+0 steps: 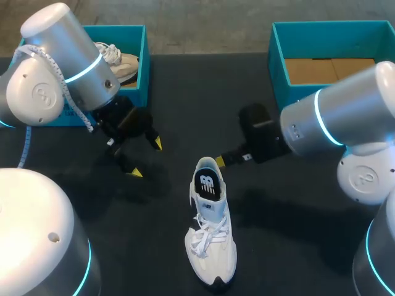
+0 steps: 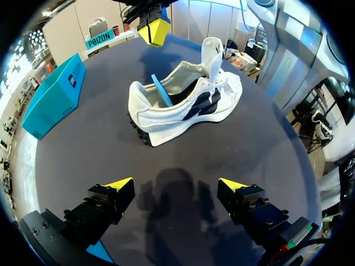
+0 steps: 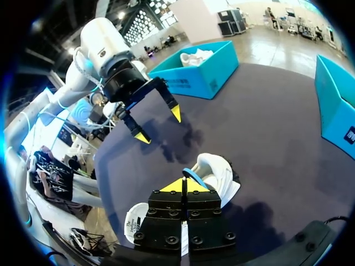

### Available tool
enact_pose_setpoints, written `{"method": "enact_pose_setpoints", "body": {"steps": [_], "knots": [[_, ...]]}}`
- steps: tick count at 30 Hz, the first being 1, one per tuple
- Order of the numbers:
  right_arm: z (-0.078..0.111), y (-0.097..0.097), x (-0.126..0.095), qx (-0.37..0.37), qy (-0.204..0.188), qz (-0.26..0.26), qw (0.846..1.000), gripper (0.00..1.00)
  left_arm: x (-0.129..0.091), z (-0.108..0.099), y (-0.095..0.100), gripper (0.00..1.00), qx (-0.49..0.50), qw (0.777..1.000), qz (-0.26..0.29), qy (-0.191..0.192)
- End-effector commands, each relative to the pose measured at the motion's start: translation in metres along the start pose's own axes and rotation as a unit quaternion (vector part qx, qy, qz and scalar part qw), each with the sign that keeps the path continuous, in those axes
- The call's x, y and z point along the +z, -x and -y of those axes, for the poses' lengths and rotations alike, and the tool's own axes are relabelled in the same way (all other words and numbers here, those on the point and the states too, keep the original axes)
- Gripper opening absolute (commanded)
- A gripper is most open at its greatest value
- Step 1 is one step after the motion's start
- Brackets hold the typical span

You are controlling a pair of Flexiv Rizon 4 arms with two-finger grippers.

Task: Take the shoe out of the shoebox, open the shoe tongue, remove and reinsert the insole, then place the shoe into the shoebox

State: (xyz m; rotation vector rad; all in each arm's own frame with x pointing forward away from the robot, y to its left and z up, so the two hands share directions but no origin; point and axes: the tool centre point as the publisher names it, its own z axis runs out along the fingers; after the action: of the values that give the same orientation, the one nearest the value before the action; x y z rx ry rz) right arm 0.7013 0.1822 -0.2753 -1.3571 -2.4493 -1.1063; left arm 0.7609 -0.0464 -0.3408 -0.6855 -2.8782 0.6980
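Note:
A white shoe (image 1: 211, 237) lies on the dark table with its toe toward the front edge. Its insole (image 1: 208, 184), dark on top and blue underneath, sticks up out of the opening, propped against the heel. In the left wrist view the shoe (image 2: 188, 105) lies ahead of my left gripper, with the insole's blue edge (image 2: 161, 91) raised. My right gripper (image 1: 221, 161) is shut just right of the heel. In its own view the tips (image 3: 184, 185) meet just above the insole (image 3: 188, 172). The left wrist view shows this gripper (image 2: 154, 30) apart from the shoe. My left gripper (image 1: 147, 158) hangs open left of the shoe, holding nothing.
A teal shoebox (image 1: 143, 61) at the back left holds another pale shoe (image 1: 120, 61). A second teal shoebox (image 1: 278, 55) at the back right shows only its cardboard floor. Bare dark table lies around the shoe.

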Motion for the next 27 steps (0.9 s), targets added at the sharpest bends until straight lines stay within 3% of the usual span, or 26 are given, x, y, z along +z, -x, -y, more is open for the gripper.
{"method": "enact_pose_setpoints", "body": {"steps": [1,27], "knots": [[-0.0017,-0.0038,0.0007,0.001,-0.002,0.011,1.0,0.0,0.0002,0.0004,-0.0007,1.0,0.0,1.0,0.001,0.002],[-0.0022,-0.0035,-0.0011,0.002,-0.003,0.019,1.0,0.0,-0.0012,-0.0025,-0.0013,1.0,-0.014,1.0,0.0,0.012]]}}
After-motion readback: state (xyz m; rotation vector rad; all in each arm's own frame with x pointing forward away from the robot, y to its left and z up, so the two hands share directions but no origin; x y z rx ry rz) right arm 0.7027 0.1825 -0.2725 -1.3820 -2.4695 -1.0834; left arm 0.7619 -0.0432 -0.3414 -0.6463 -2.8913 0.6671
